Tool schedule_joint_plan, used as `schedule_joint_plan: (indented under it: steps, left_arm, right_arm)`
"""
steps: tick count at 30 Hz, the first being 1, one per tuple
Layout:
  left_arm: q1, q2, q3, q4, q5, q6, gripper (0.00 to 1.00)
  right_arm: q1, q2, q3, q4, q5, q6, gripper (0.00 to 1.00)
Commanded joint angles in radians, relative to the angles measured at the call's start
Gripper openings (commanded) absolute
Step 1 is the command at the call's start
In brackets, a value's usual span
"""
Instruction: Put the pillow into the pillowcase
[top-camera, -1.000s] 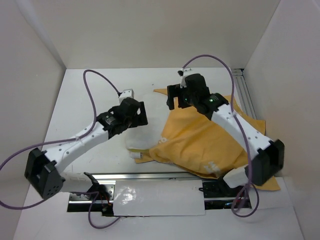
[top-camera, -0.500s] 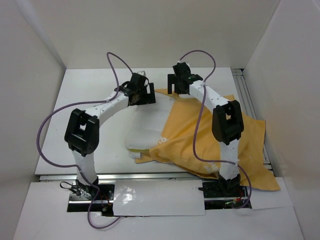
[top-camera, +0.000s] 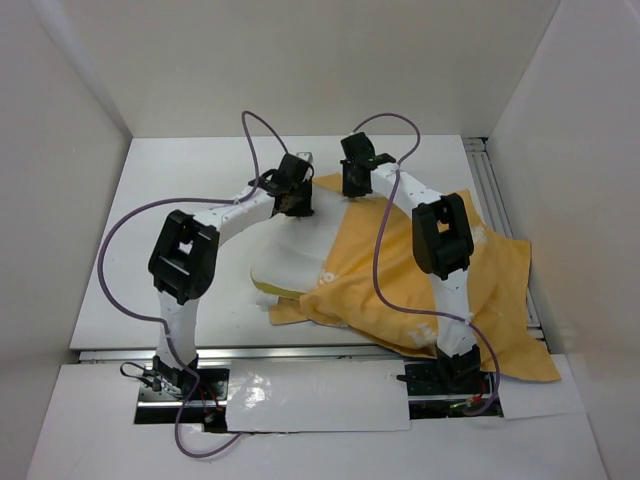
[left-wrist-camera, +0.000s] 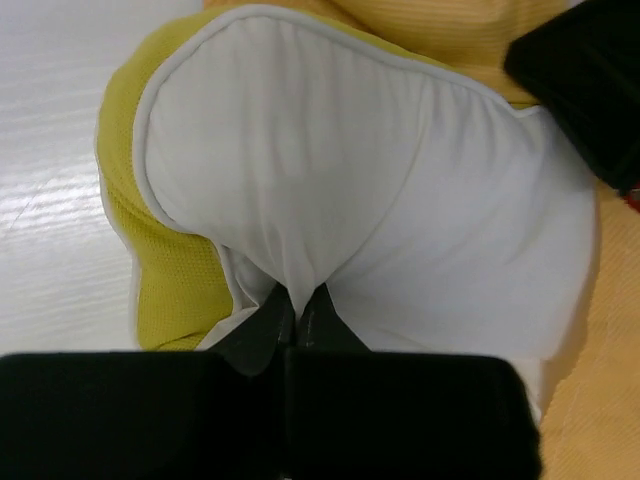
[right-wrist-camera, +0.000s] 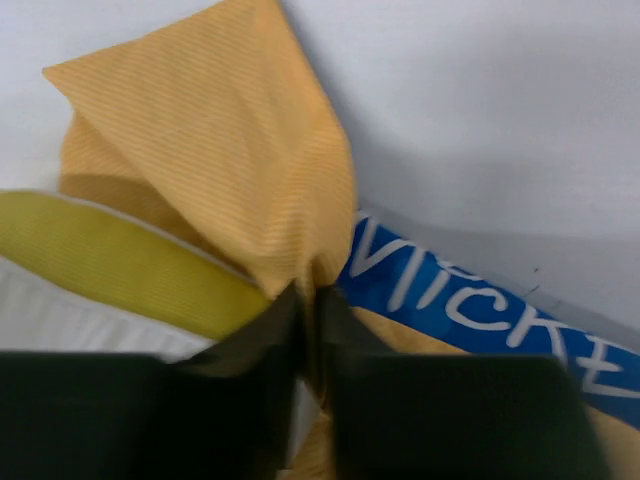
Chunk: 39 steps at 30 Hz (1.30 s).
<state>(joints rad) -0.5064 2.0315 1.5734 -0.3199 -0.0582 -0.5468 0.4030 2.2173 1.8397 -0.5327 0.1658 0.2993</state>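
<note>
Near the far edge of the table (top-camera: 180, 165), the left gripper (left-wrist-camera: 298, 303) pinches the pillow (left-wrist-camera: 400, 190). Beside it, the right gripper (right-wrist-camera: 308, 300) clamps orange cloth of the pillowcase (right-wrist-camera: 240, 130).

Table (top-camera: 190, 165): white, flat top, enclosed on three sides.
Far wall (top-camera: 300, 60): plain off-white panel, upright.
Left wall (top-camera: 50, 200): pale panel meeting the table's left edge.
Right wall (top-camera: 585, 150): matching pale panel.
Side rail (top-camera: 497, 195): slotted metal track along the far right table edge.
Near rail (top-camera: 300, 352): metal strip across the near edge.
Cover sheet (top-camera: 320, 398): glossy white, near side, showing glare.
Light: even and diffuse; shadows soft.
</note>
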Motion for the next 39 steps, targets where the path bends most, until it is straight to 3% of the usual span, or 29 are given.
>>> schedule_joint_plan:
  steps: [1,2,7,12,18,22,31,35,39]
  left_arm:
    - [-0.030,0.061,-0.022,0.050,0.116,0.028,0.00]
    - [-0.030,0.023,-0.065,0.070,0.116,0.028,0.00]
    - [-0.030,-0.160,-0.203,0.182,0.054,0.056,0.00]
    - [-0.040,-0.376,-0.308,0.254,0.066,0.073,0.00]
    - [-0.153,-0.653,-0.395,0.297,-0.058,0.099,0.00]
    - [-0.188,-0.758,-0.437,0.285,-0.126,0.067,0.00]
    - [-0.271,-0.809,-0.457,0.363,-0.327,-0.014,0.00]
    - [-0.294,-0.771,-0.457,0.341,-0.459,-0.064,0.00]
    - [-0.331,-0.743,-0.473,0.404,-0.485,-0.102,0.00]
  right_arm:
    - [-0.003,0.004,0.026,0.033,-0.080,0.003,0.10]
    - [-0.003,0.004,0.035,0.033,-0.080,0.003,0.00]
    - [-0.003,-0.076,0.023,0.086,-0.110,-0.035,0.00]
    - [0.049,-0.205,-0.063,0.229,-0.412,-0.094,0.00]
    - [0.184,-0.361,-0.073,0.341,-0.425,-0.135,0.00]
    - [0.285,-0.441,-0.099,0.401,-0.445,-0.112,0.00]
    - [0.506,-0.519,0.010,0.401,-0.250,-0.085,0.00]
    - [0.533,-0.519,0.062,0.392,-0.207,-0.085,0.00]
    - [0.543,-0.508,0.084,0.401,-0.194,-0.072,0.00]
